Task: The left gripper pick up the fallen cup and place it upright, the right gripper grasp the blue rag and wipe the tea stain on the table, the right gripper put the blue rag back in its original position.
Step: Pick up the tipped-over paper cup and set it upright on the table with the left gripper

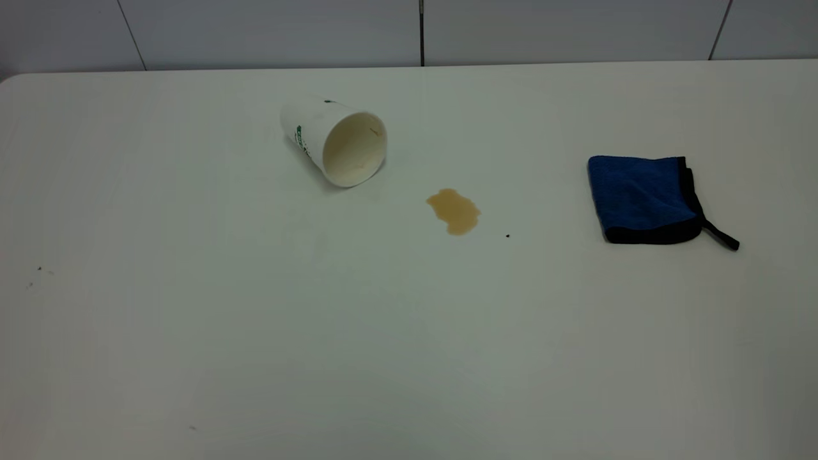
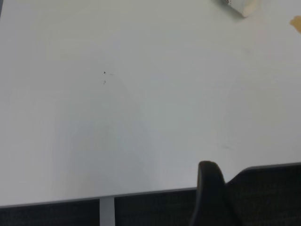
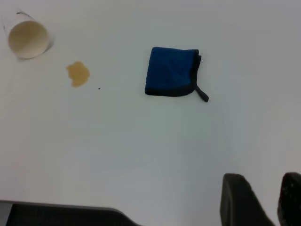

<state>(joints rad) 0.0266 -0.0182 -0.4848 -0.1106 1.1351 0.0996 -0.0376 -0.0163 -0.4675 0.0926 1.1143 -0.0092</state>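
A white paper cup (image 1: 335,140) lies on its side on the white table (image 1: 192,319), its mouth facing the front right. A brown tea stain (image 1: 454,211) lies just right of it. A folded blue rag (image 1: 642,199) with black trim lies flat at the right. Neither arm shows in the exterior view. My left gripper (image 2: 211,188) hangs at the table's near edge, far from the cup (image 2: 241,4) and the stain (image 2: 296,22). My right gripper (image 3: 263,181) is empty, its fingers slightly apart, well short of the rag (image 3: 170,71), the stain (image 3: 78,74) and the cup (image 3: 27,38).
A tiny dark speck (image 1: 507,236) lies right of the stain. Faint specks (image 1: 38,269) mark the table's left side. A tiled wall (image 1: 422,29) runs behind the table's far edge.
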